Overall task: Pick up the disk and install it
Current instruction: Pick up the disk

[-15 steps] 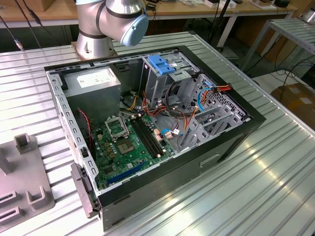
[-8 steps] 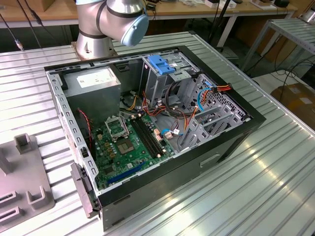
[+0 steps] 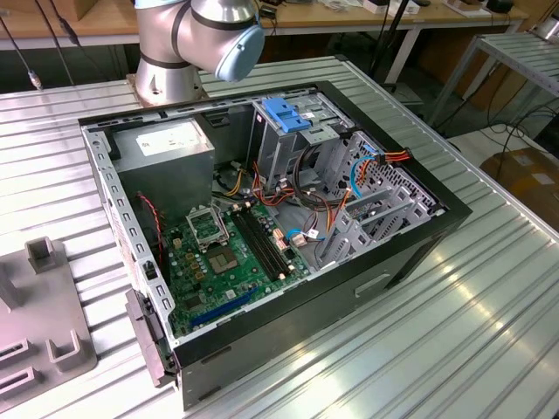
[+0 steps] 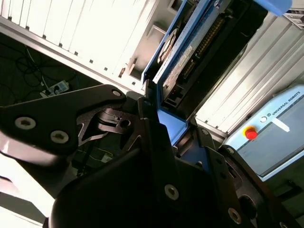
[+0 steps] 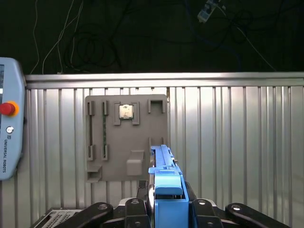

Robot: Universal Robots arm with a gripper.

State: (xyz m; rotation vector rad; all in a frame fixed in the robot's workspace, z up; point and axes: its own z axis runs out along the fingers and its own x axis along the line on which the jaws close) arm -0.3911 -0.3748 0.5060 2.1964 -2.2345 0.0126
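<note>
In both wrist views my gripper (image 4: 164, 118) (image 5: 166, 205) is shut on the disk (image 4: 190, 52) (image 5: 164, 166). It is a grey metal drive with bright blue rails, held edge-on between the black fingers (image 4: 149, 126), well above the ribbed metal table (image 5: 228, 137). Its connector edge and white label face the second wrist view. In the exterior view the open computer case (image 3: 262, 218) lies on the table. Its grey drive cage (image 3: 293, 144), at the far side, is topped by a blue bracket (image 3: 284, 113). The arm's base (image 3: 196, 44) stands behind the case.
A grey fixture plate (image 5: 126, 137) (image 3: 35, 323) lies on the table beside the case and carries a small square chip (image 5: 126, 111). A teach pendant with a red button (image 5: 9, 123) (image 4: 270, 137) rests at the table's edge. Loose cables (image 3: 323, 188) cross the case interior near the cage.
</note>
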